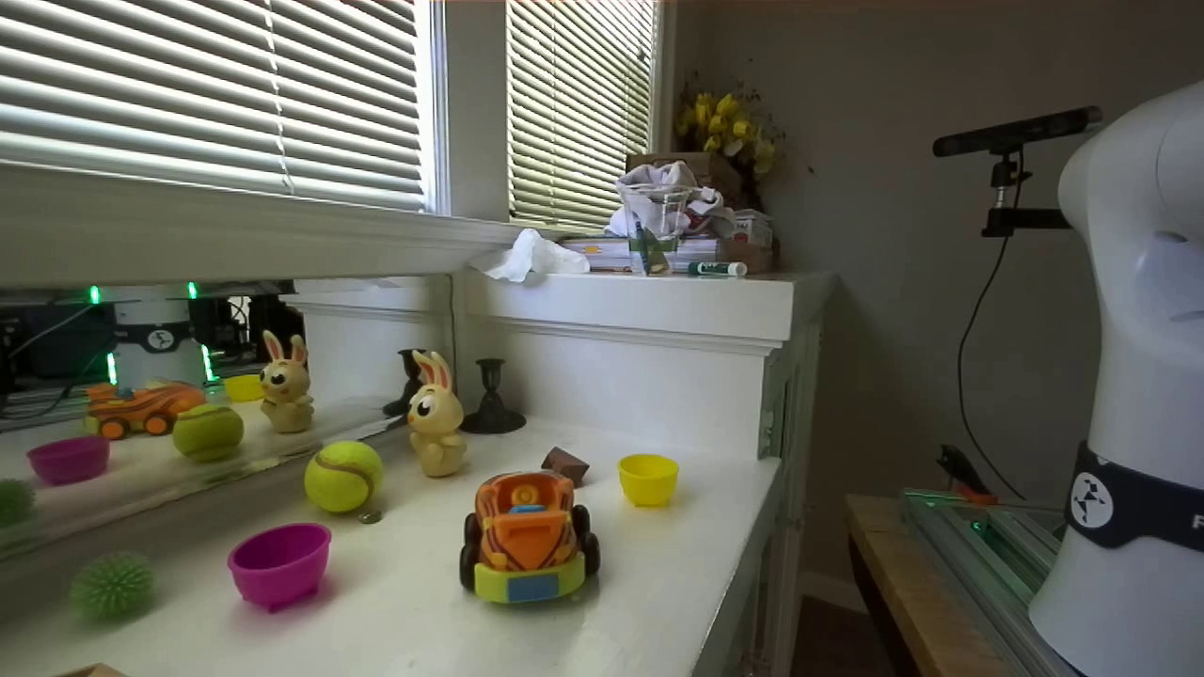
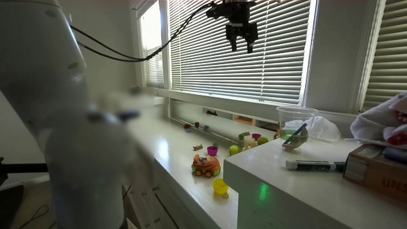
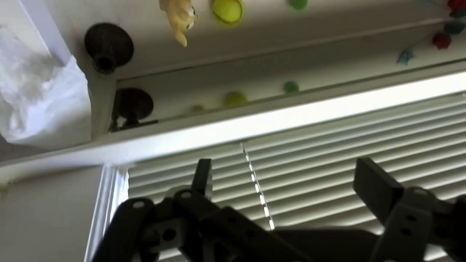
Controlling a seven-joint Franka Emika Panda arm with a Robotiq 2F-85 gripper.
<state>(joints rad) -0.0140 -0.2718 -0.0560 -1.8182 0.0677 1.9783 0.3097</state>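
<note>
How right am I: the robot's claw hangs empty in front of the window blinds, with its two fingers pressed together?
Not quite: the two fingers are spread apart, with a clear gap between them, as the wrist view shows. The claw does hang empty in front of the window blinds.

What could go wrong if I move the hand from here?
The open hand hangs before the window blinds, and in the wrist view a cord shows between its fingers; depth is unclear, but pushing closer might snag it. Lower down, the hand could knock the rabbit toy, which stands close to the tennis ball and the dark candlestick. The mirror along the back doubles several toys, which could mislead your aim.
</note>
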